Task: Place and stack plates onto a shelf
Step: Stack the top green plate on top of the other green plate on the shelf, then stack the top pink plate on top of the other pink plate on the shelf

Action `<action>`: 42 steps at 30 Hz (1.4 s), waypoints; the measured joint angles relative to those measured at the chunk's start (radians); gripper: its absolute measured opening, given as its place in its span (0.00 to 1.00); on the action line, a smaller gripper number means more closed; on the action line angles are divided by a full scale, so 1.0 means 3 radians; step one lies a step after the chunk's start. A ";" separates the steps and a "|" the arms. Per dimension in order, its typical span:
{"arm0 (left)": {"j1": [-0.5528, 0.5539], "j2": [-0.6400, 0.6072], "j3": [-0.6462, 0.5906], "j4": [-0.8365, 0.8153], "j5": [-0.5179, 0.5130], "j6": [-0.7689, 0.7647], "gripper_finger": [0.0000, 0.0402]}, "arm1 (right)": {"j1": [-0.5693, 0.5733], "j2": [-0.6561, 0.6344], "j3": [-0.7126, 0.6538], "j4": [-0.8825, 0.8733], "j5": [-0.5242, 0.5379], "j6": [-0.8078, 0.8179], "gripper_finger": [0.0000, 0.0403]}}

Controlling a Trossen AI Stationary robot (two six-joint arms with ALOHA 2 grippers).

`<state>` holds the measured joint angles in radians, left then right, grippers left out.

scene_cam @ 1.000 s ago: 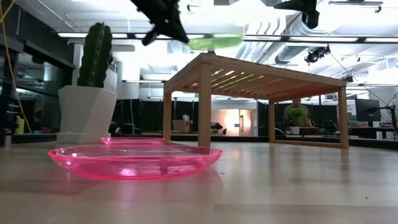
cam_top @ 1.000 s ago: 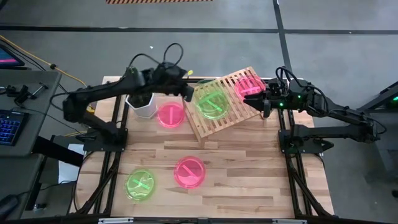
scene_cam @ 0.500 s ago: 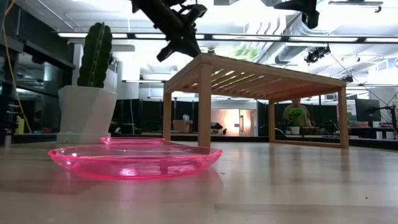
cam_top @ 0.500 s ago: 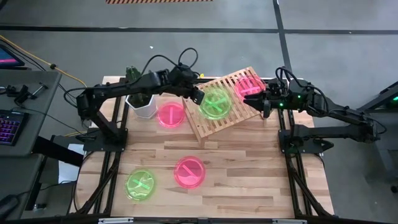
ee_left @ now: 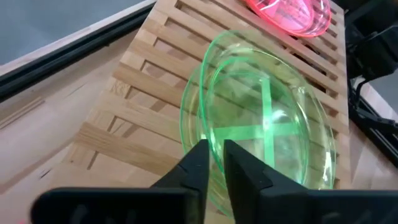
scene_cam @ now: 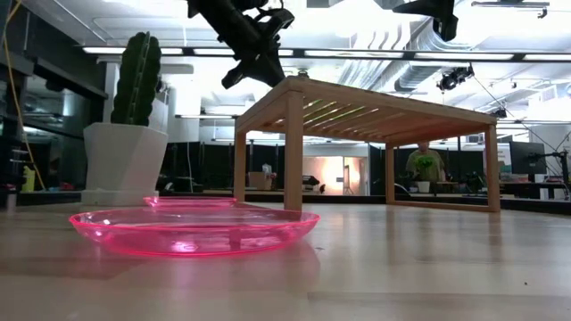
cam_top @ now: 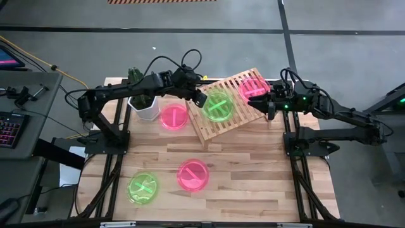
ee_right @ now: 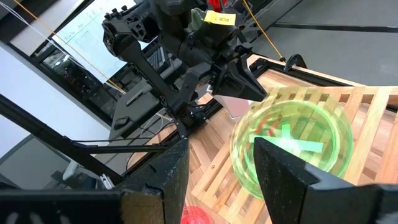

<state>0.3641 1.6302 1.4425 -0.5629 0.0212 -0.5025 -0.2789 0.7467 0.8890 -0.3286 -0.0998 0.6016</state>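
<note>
On the slatted wooden rack [cam_top: 231, 104] lie a pink plate [cam_top: 253, 87] and two stacked green plates [cam_top: 218, 106], which the left wrist view shows as two green rims, one inside the other. My left gripper [ee_left: 216, 163] is at the rack's left edge, starting to open at the upper green plate [ee_left: 261, 118]. My right gripper [cam_top: 261, 101] waits open at the rack's right side, beside the pink plate, touching nothing. Two more pink plates [cam_top: 173, 117] [cam_top: 192, 175] and one green plate [cam_top: 143, 188] lie flat on the tabletop. My left gripper has the upper green plate by its rim [ee_left: 214, 146], on the side facing the table's left, between its two fingers. The fingers slant down from the left, across the rim. The plate lies on the green plate beneath it on the rack.
A white pot with a cactus [cam_top: 144, 104] stands just left of the rack, under my left arm. The rack sits askew at the table's far side. The table's near half holds only two plates, with free wood between them. A person [scene_cam: 426, 169] stands far back in the room.
My left gripper moved right and down over the rack, and its arm stretched out. The green plate it carried went from hanging above the rack's edge to lying on the green plate on the slats. In the last half second my left gripper began to open.
</note>
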 joint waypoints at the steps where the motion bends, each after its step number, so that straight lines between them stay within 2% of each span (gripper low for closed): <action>1: 0.0000 -0.0001 0.0000 -0.0002 0.0000 0.0009 0.12 | -0.0001 0.0000 0.0000 0.0000 0.0000 0.0000 0.40; 10: 0.0046 -0.0138 -0.0001 -0.0056 0.0074 0.0118 0.31 | 0.0000 0.0000 0.0000 0.0000 0.0000 0.0002 0.40; 15: 0.0062 -0.0452 -0.0003 -0.0055 0.0129 0.0120 0.35 | 0.0000 0.0000 0.0000 0.0015 0.0000 0.0002 0.40; 19: -0.0217 -0.0760 -0.0092 -0.0025 0.0017 0.0199 0.34 | -0.0001 0.0000 0.0000 0.0013 0.0011 0.0009 0.40; 22: -0.0594 -0.1025 -0.0407 0.0146 -0.0344 0.0208 0.34 | -0.0001 0.0000 0.0000 0.0013 0.0019 0.0009 0.40; 26: -0.1203 -0.1384 -0.1038 0.0553 -0.0726 0.0207 0.34 | 0.0000 0.0000 0.0000 0.0013 0.0020 0.0004 0.40; 30: -0.1793 -0.1592 -0.1650 0.0596 -0.1264 0.0180 0.34 | 0.0001 0.0001 0.0000 0.0013 0.0031 0.0003 0.40; 33: -0.2107 -0.1623 -0.2060 0.0594 -0.1658 0.0171 0.34 | -0.0001 0.0001 0.0000 0.0012 0.0034 0.0009 0.40; 37: -0.2192 -0.1505 -0.2465 0.0636 -0.1772 0.0298 0.34 | 0.0001 0.0001 0.0000 0.0012 0.0103 0.0073 0.40; 42: -0.1965 -0.1188 -0.2651 0.0663 -0.1637 0.0518 0.34 | -0.0001 0.0000 0.0000 0.0011 0.0133 0.0088 0.40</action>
<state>-0.2254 1.2739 0.6474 -0.3641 -0.4700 -0.3471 -0.2790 0.7468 0.8890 -0.3253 -0.0600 0.6281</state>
